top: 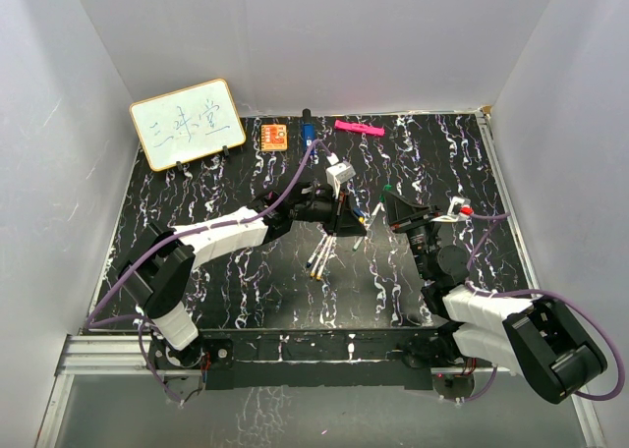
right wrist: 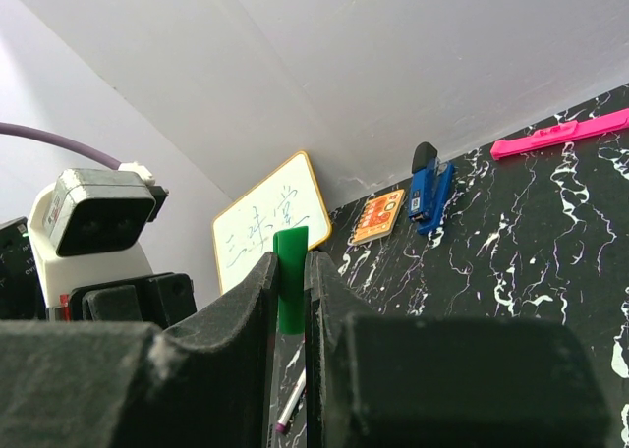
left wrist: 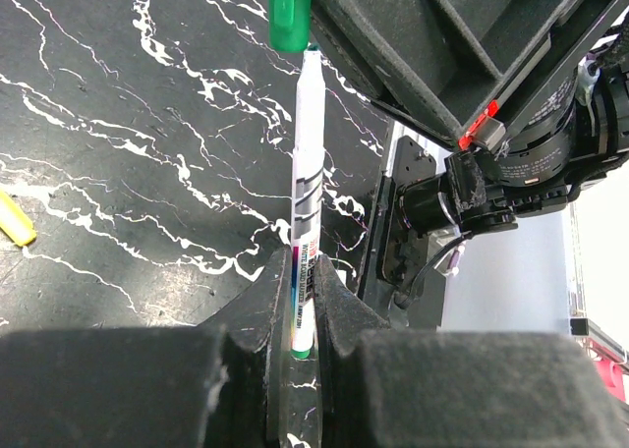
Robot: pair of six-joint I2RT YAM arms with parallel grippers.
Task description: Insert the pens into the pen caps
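Note:
My left gripper (left wrist: 305, 291) is shut on a white pen (left wrist: 308, 173) with a green end, held near its back end. The pen's tip is near the mouth of a green pen cap (left wrist: 289, 16) but off to one side. My right gripper (right wrist: 290, 291) is shut on that green cap (right wrist: 290, 281), which sticks out above the fingers. From above, the left gripper (top: 352, 220) and right gripper (top: 391, 195) face each other over the table's middle. Several loose pens (top: 319, 256) lie together on the black marbled table (top: 197, 301). A yellow cap (left wrist: 12, 217) lies to the left.
At the back stand a small whiteboard (top: 187, 122), an orange card (top: 274, 136), a dark blue chunky object (top: 308, 129) and a pink bar (top: 358, 128). White walls close in the table on three sides. A purple-ended pen (right wrist: 292, 404) lies below the right fingers.

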